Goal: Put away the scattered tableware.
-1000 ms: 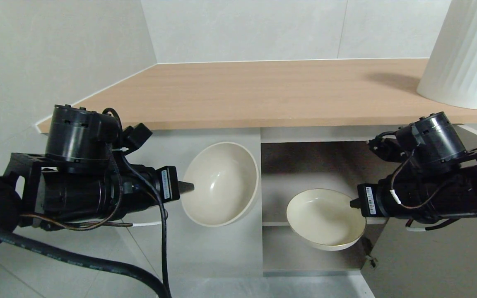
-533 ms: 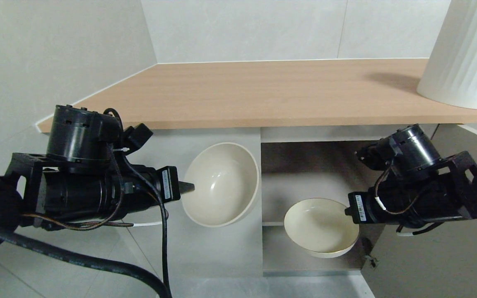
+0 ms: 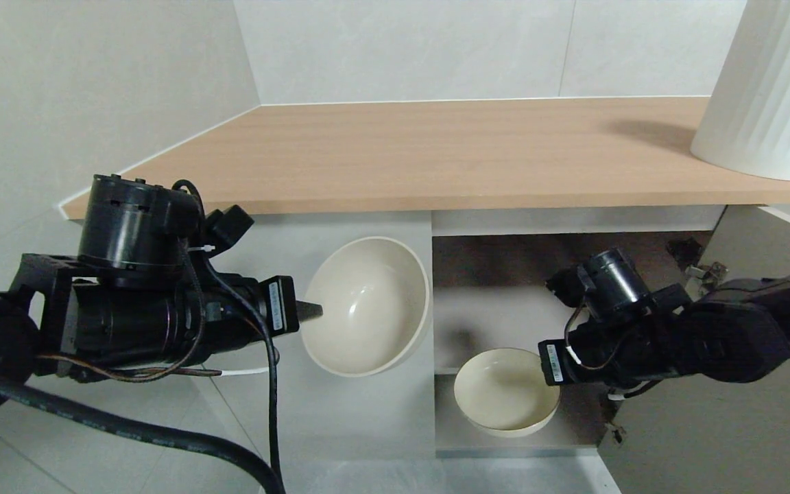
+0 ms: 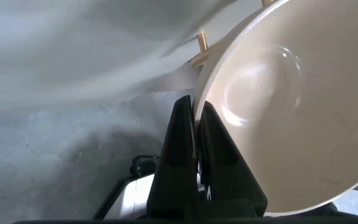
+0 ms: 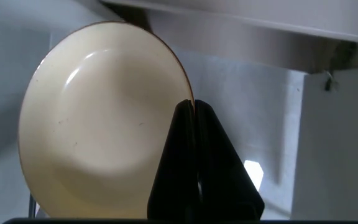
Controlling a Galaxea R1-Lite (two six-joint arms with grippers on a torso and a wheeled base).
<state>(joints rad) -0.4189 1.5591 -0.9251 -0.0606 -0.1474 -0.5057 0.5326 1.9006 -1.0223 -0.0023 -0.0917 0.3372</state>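
My left gripper (image 3: 311,311) is shut on the rim of a large cream bowl (image 3: 365,306), holding it tilted in front of the closed left cabinet door (image 3: 340,405). In the left wrist view the fingers (image 4: 194,134) pinch that bowl's (image 4: 291,106) edge. My right gripper (image 3: 551,362) is shut on the rim of a smaller cream bowl (image 3: 506,391), held low in front of the open cabinet (image 3: 505,274). The right wrist view has the fingers (image 5: 194,134) clamping this small bowl (image 5: 104,118) at its rim.
A wooden countertop (image 3: 436,151) runs above the cabinet. A tall white ribbed vase (image 3: 772,89) stands on it at the right. The open cabinet door (image 3: 724,412) hangs at the right with a hinge (image 3: 700,271) visible. Tiled floor (image 3: 93,466) lies below.
My right arm has carried the small bowl down and leftward, still in front of the open cabinet. The left arm and its bowl have stayed put.
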